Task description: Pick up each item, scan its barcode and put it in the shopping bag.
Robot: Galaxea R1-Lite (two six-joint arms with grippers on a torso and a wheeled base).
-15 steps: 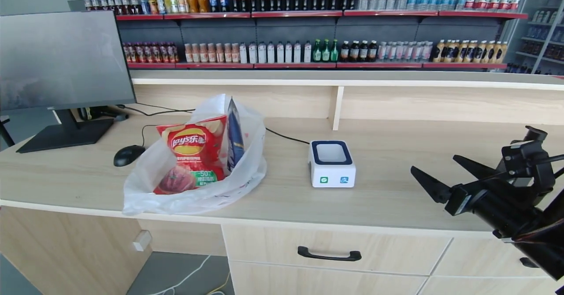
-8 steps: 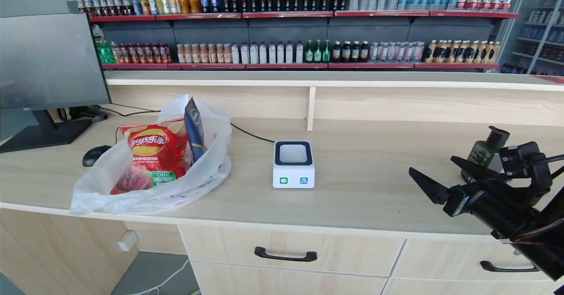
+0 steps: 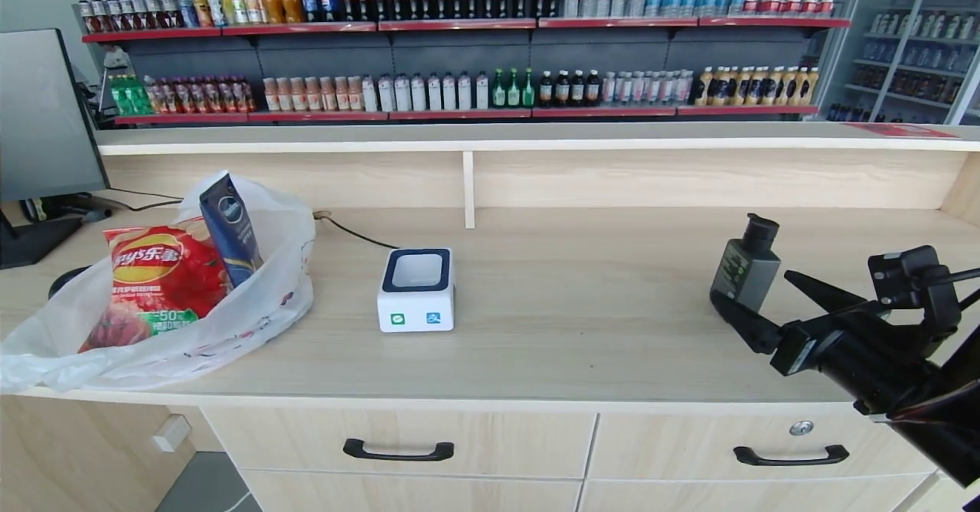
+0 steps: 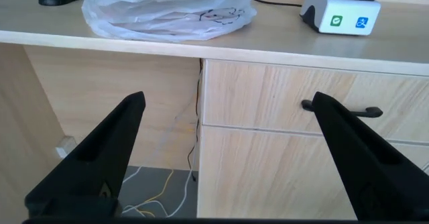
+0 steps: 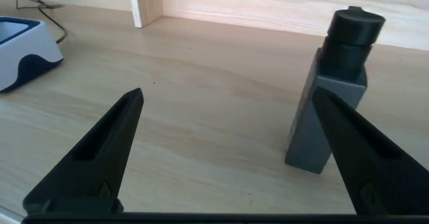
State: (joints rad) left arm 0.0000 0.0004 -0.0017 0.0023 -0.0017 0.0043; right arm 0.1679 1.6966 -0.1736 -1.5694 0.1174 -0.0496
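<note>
Grey square bottle with black cap (image 3: pixel 744 267) upright on pale wooden counter (image 3: pixel 582 328), my right gripper (image 5: pixel 226 96) spread wide near it, my left gripper (image 4: pixel 226 98) also spread, facing pale wooden drawers (image 4: pixel 281 96)

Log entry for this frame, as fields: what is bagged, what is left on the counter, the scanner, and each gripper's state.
Bagged: red chips packet and blue packet, both upright in the white shopping bag
Left to scan: grey bottle with black cap, upright on the counter, on the robot's right
Scanning: white scanner box, between bag and bottle, nothing over it
Left gripper: open, empty, low in front of the drawers
Right gripper: open, empty, close to the bottle, not around it
</note>
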